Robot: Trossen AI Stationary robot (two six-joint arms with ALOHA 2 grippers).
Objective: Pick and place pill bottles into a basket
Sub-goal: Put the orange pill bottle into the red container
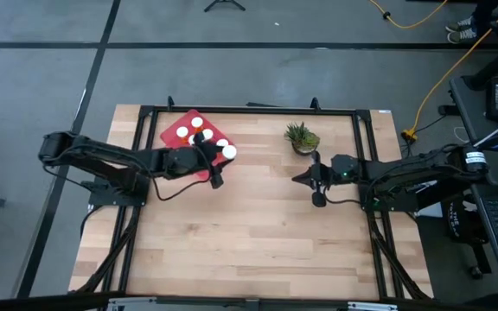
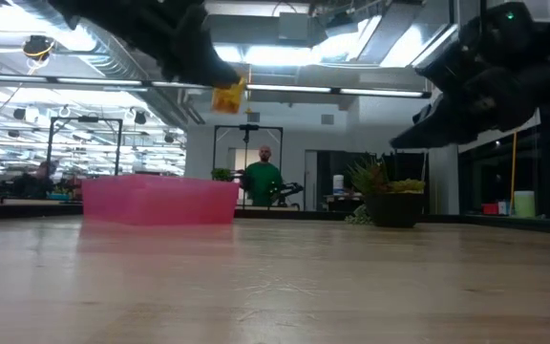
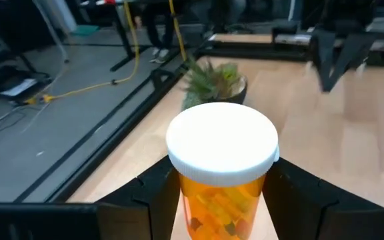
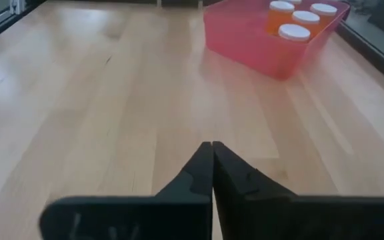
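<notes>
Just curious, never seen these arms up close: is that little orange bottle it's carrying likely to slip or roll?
The pill bottle, clamped in the left gripper, looks rigid, smooth plastic, so possibly slippery. Being round, it would probably roll if laid sideways.

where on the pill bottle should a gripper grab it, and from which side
Grip the orange body just under the white cap, fingers on opposite sides of the cylinder, coming in level. The pill bottle is upright and round, and its wider cap forms a lip against slipping. The left gripper holds it this way above the basket; the right gripper waits shut.
</notes>
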